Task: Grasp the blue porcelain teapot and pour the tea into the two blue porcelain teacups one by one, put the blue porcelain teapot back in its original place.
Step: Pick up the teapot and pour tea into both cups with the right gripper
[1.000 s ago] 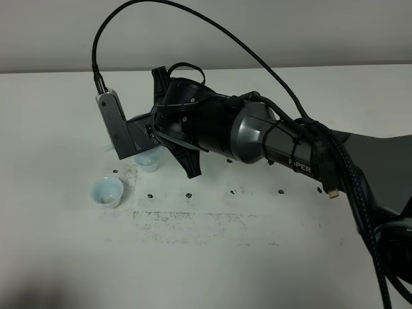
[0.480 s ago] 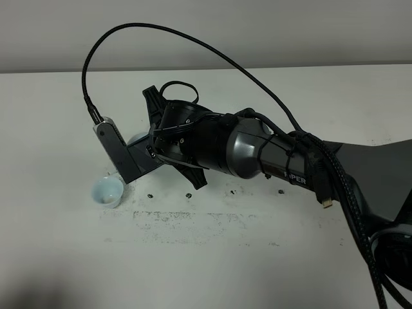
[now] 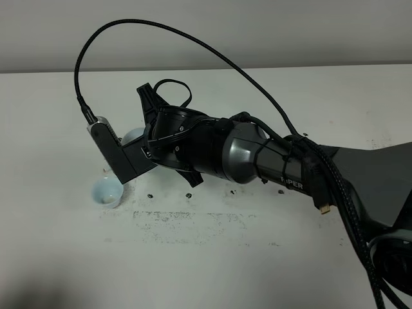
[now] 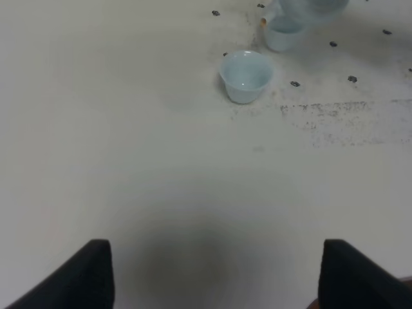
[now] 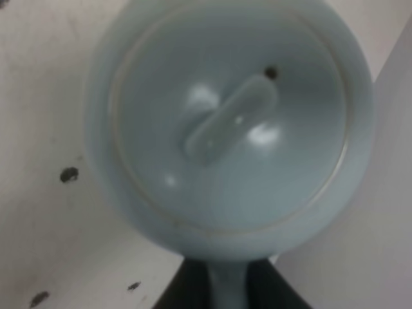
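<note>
The blue porcelain teapot [image 5: 228, 122] fills the right wrist view, lid and knob toward the camera. My right gripper [image 5: 228, 293] is shut on its loop handle. From the high camera only a pale sliver of the teapot [image 3: 132, 136] shows, behind the wrist's camera bracket [image 3: 114, 154]. One blue teacup [image 3: 107, 192] stands free in front of the bracket. In the left wrist view that teacup [image 4: 245, 76] is the nearer one; the other teacup [image 4: 283, 33] sits under the teapot's spout [image 4: 265, 19], whose tip shows an orange-brown spot. My left gripper [image 4: 215, 277] is open, well short of the cups.
The white table [image 3: 206, 257] carries small dark specks [image 3: 188, 195] and a scuffed grey patch [image 3: 193, 225] in front of the cups. The right arm [image 3: 270, 161] and its cable [image 3: 193, 45] stretch across the table from the right.
The right arm has swung further left and rolled, carrying the teapot with it. The second teacup, visible a second ago under the bracket, is now covered in the high view.
</note>
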### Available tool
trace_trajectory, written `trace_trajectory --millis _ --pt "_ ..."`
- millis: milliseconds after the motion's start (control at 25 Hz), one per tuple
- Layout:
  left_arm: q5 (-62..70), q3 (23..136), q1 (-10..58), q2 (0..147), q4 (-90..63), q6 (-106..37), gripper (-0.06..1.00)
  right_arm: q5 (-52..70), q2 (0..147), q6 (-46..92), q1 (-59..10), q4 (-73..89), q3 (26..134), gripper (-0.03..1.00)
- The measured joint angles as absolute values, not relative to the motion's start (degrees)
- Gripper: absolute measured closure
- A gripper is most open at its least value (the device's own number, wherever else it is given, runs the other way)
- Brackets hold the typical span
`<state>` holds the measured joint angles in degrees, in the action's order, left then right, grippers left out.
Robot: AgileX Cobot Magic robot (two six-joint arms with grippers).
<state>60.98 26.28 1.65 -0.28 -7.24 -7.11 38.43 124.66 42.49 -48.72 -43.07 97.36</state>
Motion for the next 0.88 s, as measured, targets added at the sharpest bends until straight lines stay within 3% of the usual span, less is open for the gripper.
trace_trajectory --millis 880 --pt "61.0 26.3 1.6 -0.3 -7.2 -7.1 0.31 38.2 124.7 42.5 -50.8 -47.2 97.4 0.93"
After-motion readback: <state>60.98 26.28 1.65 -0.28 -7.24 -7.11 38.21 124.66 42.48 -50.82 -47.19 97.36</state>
